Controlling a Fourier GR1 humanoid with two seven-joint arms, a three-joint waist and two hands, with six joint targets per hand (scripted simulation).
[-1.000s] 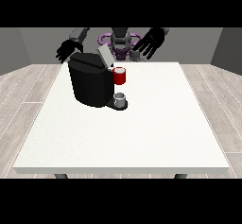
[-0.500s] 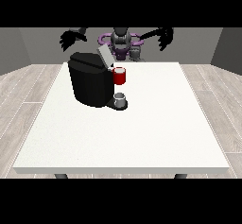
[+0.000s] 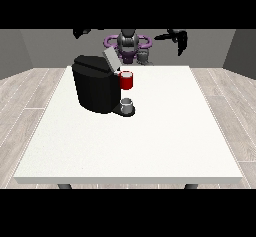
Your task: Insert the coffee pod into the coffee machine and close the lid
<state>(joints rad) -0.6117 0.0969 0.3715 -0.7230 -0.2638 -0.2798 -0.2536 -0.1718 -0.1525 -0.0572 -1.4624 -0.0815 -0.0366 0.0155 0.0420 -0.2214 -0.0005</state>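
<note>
White table (image 3: 150,146) fills our view. Both hands are up beyond its far edge: the hand at the view's right (image 3: 177,37) and the hand at the view's left (image 3: 82,32); we cannot tell how their fingers lie. Well below them, the coffee machine (image 3: 95,86) stands near the far-left corner, lid (image 3: 111,59) up, a red thing at the machine (image 3: 126,80) at its front, above a grey thing (image 3: 127,104).

Coffee machine (image 3: 97,88) at table's (image 3: 150,141) rear-left; wide bare tabletop elsewhere.
</note>
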